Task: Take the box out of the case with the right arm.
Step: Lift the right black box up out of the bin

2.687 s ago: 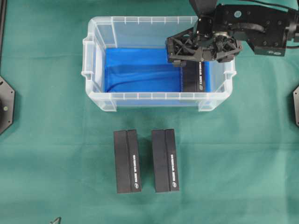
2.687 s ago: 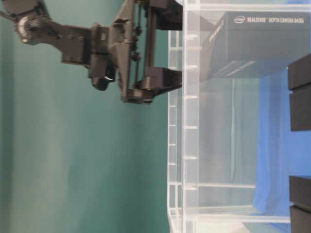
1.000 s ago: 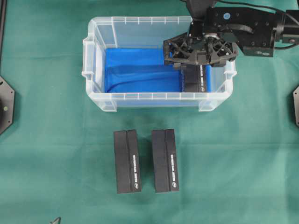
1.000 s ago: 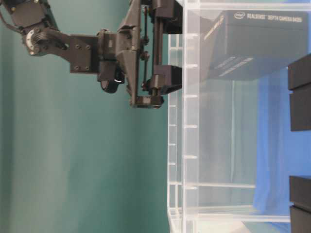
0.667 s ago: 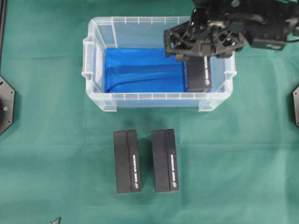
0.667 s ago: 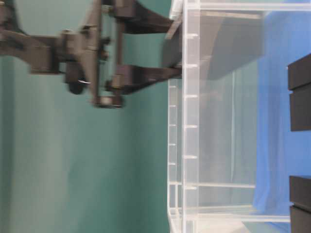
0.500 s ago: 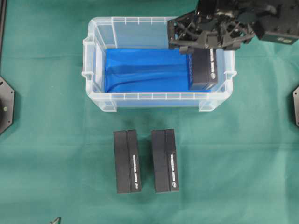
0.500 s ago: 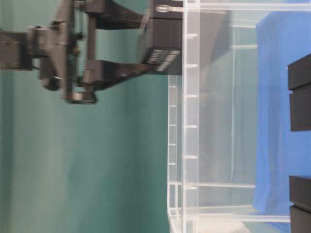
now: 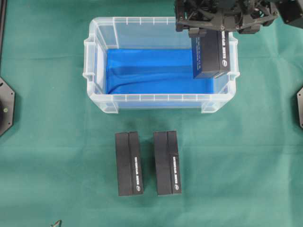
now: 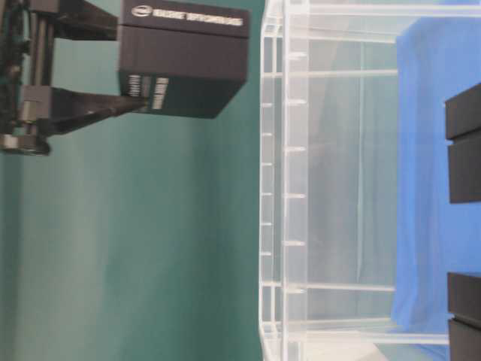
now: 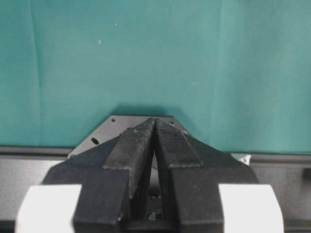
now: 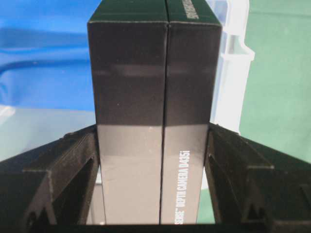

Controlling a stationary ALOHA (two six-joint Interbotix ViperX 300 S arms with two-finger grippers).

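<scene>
Right now I'm seeing two spare boxes (image 9: 129,163) lying side by side on the green cloth (image 9: 47,156), beyond them the case (image 9: 161,100) sitting with blue floor bare, my right gripper (image 9: 218,29) clamping the black box (image 9: 211,56) above its far right corner, left gripper (image 11: 154,145) resting closed.

White print "...SENSE DEPTH CAMERA D435i" reads along the side of the held black box (image 12: 155,121), a blurred white logo line tops it in the table-level view, and the two boxes on the tabletop (image 9: 129,163) carry unreadable white print.
</scene>
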